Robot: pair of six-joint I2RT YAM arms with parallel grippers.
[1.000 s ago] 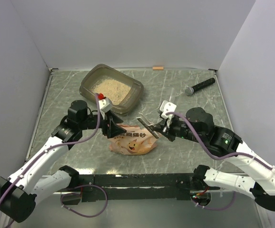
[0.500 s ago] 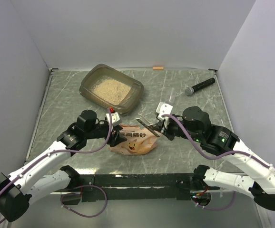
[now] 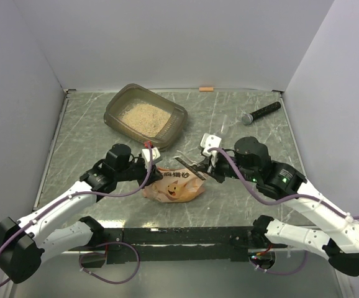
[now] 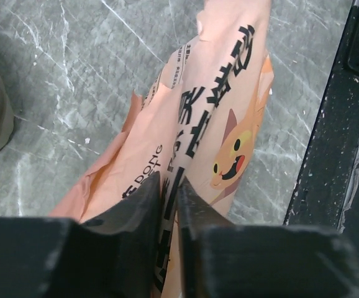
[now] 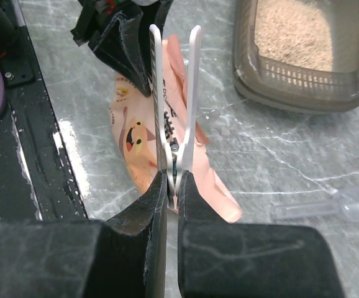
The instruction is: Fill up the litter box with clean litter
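Observation:
The orange-pink litter pouch (image 3: 176, 186) lies on the table in front of the arms, its cartoon animal showing (image 4: 229, 112). My left gripper (image 3: 153, 171) reaches it from the left, its jaws (image 4: 169, 183) pinched on a raised fold of the pouch. My right gripper (image 3: 205, 166) is shut (image 5: 172, 180) on the end of a white two-armed clip (image 5: 194, 81), which points over the pouch (image 5: 136, 130) toward the left gripper. The grey-brown litter box (image 3: 173, 127) stands at the back left with beige granules (image 3: 143, 115) inside, seen too in the right wrist view (image 5: 304, 93).
A black microphone-like stick (image 3: 260, 113) lies at the back right. A small orange tag (image 3: 206, 89) sits at the far edge. A black rail (image 3: 179, 236) runs along the near edge. A clear plastic piece (image 5: 328, 208) lies on the table beside the pouch.
My left arm came down and right onto the pouch, and its jaws closed from wide open onto a fold. The right gripper, still holding the clip, barely moved.

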